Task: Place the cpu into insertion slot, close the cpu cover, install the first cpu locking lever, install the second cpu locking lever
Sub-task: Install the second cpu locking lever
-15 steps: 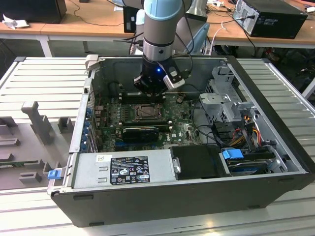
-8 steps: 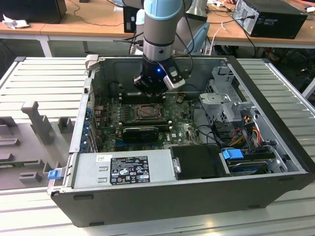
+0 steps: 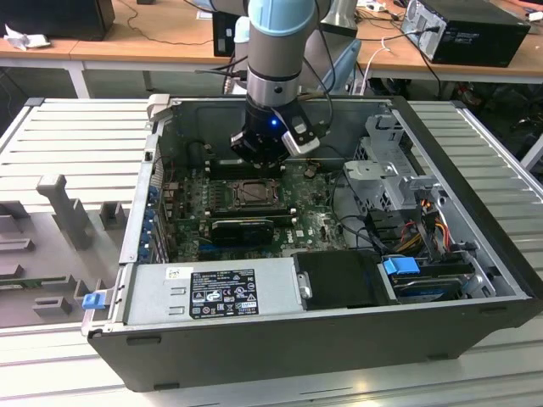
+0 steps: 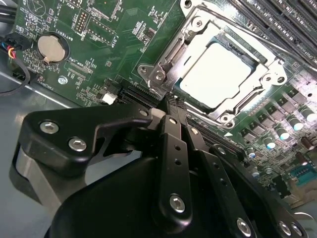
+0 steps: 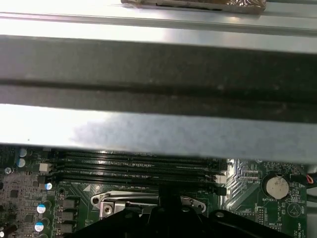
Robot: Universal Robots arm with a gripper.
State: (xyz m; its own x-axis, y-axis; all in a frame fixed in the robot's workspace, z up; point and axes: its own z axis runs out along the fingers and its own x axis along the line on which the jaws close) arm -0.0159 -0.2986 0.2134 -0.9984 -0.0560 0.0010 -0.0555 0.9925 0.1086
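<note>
The cpu (image 4: 223,74) lies pale and flat in the insertion slot (image 3: 254,193) on the green motherboard. The cpu cover (image 4: 200,27), a silver frame plate, lies down around the chip, which shows through its window. A silver lever bar (image 4: 166,62) runs along the slot's far side. My gripper (image 4: 171,106) is shut, its two black fingers pressed together with the tips at the slot's rim beside that bar. I cannot tell whether the tips touch it. In the exterior view the gripper (image 3: 257,163) hangs over the slot's far edge. The slot's metal rim (image 5: 148,201) shows in the first wrist view.
Long black memory slots (image 5: 133,163) run just beyond the slot. The case wall (image 5: 158,64) rises close behind them. A coin battery (image 4: 52,47) sits on the board. A power supply (image 3: 212,292), drive cage (image 3: 382,182) and cables (image 3: 424,229) crowd the case.
</note>
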